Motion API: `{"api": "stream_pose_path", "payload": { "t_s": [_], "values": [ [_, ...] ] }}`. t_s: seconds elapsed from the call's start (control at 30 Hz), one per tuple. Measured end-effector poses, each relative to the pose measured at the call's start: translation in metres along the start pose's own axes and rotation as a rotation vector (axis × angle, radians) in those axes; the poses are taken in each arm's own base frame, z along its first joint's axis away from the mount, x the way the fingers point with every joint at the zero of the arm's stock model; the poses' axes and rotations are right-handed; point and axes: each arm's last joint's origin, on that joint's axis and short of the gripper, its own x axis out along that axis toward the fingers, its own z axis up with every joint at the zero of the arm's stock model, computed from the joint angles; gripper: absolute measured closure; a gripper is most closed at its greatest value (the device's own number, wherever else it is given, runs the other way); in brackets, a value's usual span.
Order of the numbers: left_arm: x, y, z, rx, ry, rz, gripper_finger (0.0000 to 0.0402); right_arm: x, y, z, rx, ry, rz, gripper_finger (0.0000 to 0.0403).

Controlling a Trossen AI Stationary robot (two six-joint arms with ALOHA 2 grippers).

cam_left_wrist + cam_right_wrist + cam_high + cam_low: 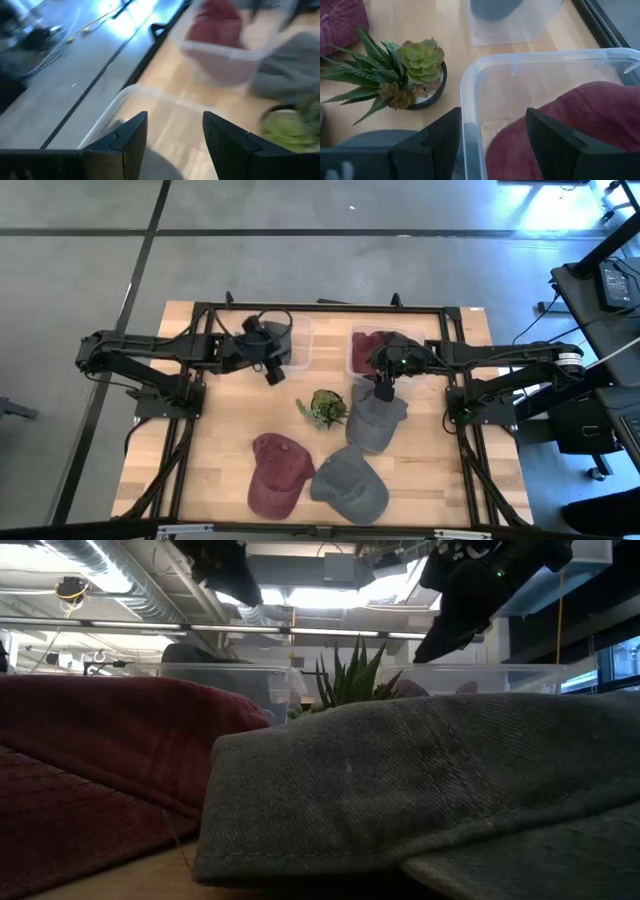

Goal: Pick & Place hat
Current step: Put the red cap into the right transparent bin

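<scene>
Three hats lie on the table: a maroon hat and a grey hat near the front edge, and a second grey hat to the right of a potted plant. Another maroon hat lies in the right clear bin, and a dark grey hat in the left clear bin. My right gripper is open, above the right bin's near rim and the second grey hat's far edge. My left gripper is open at the left bin's near rim.
A potted succulent plant stands mid-table between the bins and the hats, close to my right gripper. The two bins sit along the far edge. Bare wood shows on the table's left part.
</scene>
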Motion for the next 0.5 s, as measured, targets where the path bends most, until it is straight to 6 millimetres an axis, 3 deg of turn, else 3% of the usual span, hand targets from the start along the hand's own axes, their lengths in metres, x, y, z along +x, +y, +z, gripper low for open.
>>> {"api": "stream_pose_path", "payload": {
  "t_s": [0.5],
  "values": [
    [-0.0028, -0.0051, -0.0003, 0.028, -0.005, -0.027, 0.0216, 0.0, 0.0, 0.0004, 0.001, -0.004, -0.002, 0.0182]
  ]
}}
